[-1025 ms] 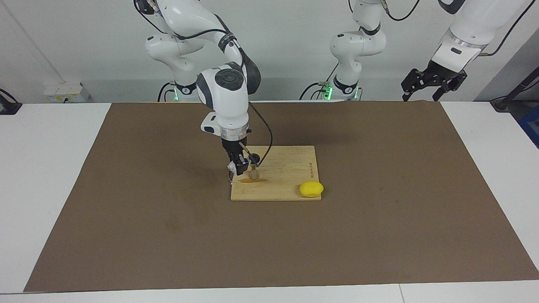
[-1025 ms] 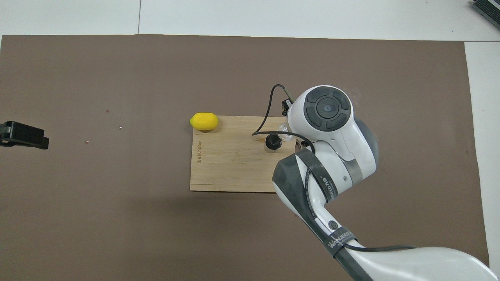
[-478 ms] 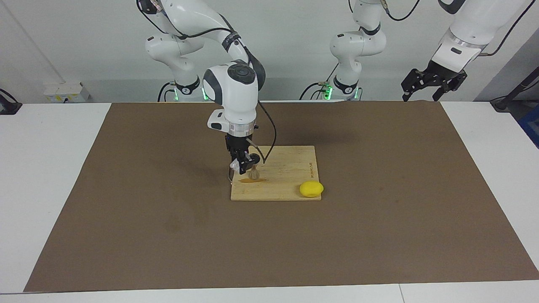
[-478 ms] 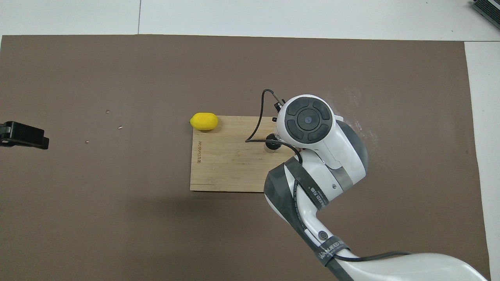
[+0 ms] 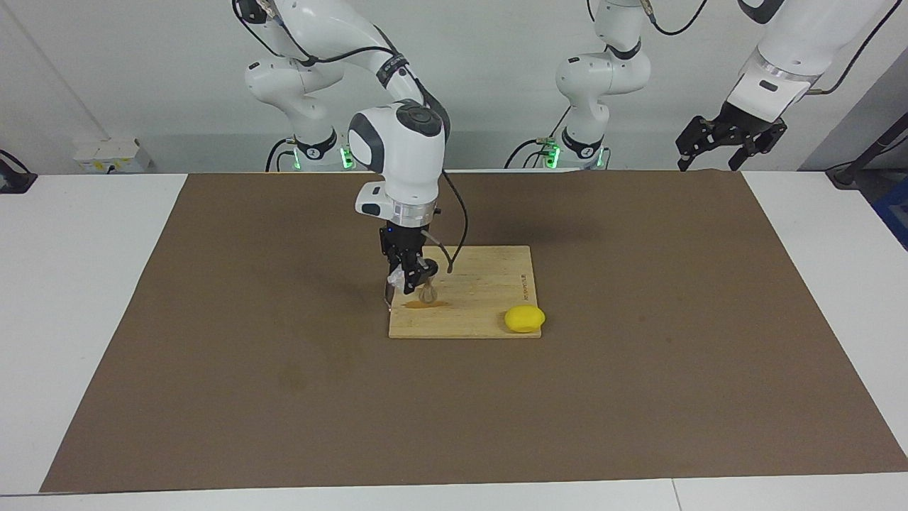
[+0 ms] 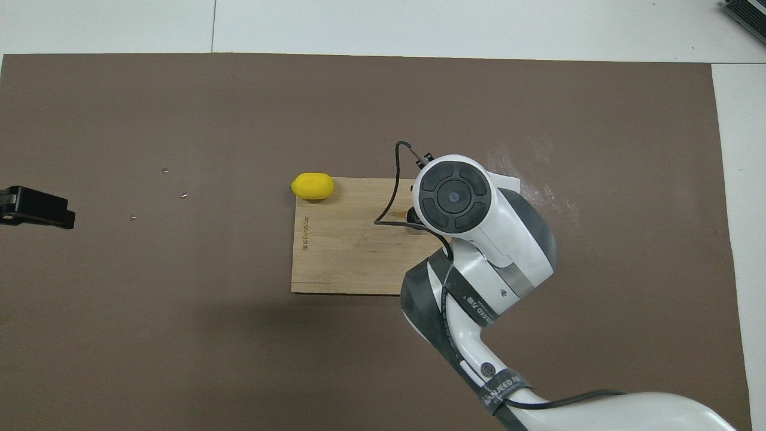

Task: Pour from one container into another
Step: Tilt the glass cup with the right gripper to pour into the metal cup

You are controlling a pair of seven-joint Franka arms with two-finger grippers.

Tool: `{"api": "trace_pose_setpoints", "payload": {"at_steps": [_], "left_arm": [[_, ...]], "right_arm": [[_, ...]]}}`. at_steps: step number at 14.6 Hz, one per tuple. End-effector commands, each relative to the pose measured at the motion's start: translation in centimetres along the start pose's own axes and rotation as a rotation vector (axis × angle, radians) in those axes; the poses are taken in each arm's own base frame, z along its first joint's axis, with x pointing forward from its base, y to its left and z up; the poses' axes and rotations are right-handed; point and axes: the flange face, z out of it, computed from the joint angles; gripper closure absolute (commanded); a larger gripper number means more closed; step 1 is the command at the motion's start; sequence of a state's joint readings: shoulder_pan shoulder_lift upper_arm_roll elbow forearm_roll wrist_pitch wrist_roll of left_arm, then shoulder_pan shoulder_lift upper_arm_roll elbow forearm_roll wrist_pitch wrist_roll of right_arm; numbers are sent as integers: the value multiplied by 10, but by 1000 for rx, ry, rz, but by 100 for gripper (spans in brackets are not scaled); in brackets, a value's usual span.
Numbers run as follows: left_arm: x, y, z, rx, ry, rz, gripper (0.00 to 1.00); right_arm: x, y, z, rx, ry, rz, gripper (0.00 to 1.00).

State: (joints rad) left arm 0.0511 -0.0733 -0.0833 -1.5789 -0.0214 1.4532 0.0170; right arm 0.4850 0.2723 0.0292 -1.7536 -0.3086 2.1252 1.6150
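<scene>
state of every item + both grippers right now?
clear cup: held by the right gripper over the cutting board's edge, beside the black-topped container
black-topped container: upright on the board
brown puddle: on the board at the black-topped container's foot
lemon: lying at the board's corner
left gripper: open, empty, waiting

Small squat clear see-through round cup [image 5: 392,282]: held up in the right gripper [image 5: 406,282], jaws clamped on it, tilted toward the black-topped container, over the right-arm end of the light wooden cutting board [image 5: 489,287]. Mostly hidden by the arm in the overhead view. Small clear black-topped container: upright on the board, just beside the cup, black top showing from above [image 6: 414,216]. Brownish liquid puddle [image 5: 425,304] on the board at the black-topped container's foot.
</scene>
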Motion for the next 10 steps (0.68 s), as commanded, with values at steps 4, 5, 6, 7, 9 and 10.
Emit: {"api": "trace_pose_setpoints", "payload": {"at_steps": [4, 5, 6, 7, 9, 10], "left_arm": [[-9, 2, 0, -8, -7, 4, 0], [-9, 2, 0, -8, -7, 4, 0], [-9, 2, 0, -8, -7, 4, 0], [-9, 2, 0, -8, -7, 4, 0], [-9, 2, 0, -8, -7, 4, 0], [-9, 2, 0, -8, -7, 4, 0]], "right_arm": [[-9, 2, -10, 31, 52, -17, 100], [-10, 2, -10, 32, 53, -19, 100], [-10, 2, -10, 32, 53, -19, 100], [-10, 2, -10, 32, 53, -17, 100], [-12, 1, -10, 33, 52, -20, 100], [-11, 1, -11, 34, 52, -20, 100]]}}
